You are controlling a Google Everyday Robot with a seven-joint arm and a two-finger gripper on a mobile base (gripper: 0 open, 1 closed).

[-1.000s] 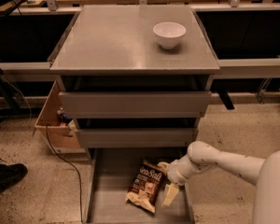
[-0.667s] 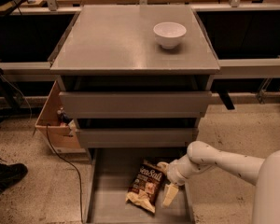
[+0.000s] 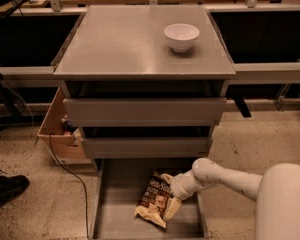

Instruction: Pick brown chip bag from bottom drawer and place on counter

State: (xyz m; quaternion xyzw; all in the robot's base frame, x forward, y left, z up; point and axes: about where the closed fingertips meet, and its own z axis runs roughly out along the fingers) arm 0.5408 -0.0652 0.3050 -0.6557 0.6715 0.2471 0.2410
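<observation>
Camera view puts your gripper [image 3: 171, 207] down in the bottom drawer [image 3: 121, 211], at the right edge of the brown chip bag [image 3: 154, 196] lying on the drawer floor; it is still open and not grasping the bag. A white bowl [image 3: 181, 36] sits on the counter [image 3: 125, 44].

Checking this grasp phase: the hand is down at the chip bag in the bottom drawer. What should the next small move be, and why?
Probably a short move further down onto the bag, since the gripper is still open. The hand sits at the right edge of the brown chip bag, which lies on the floor of the bottom drawer between its side walls; the counter is high above.
</observation>
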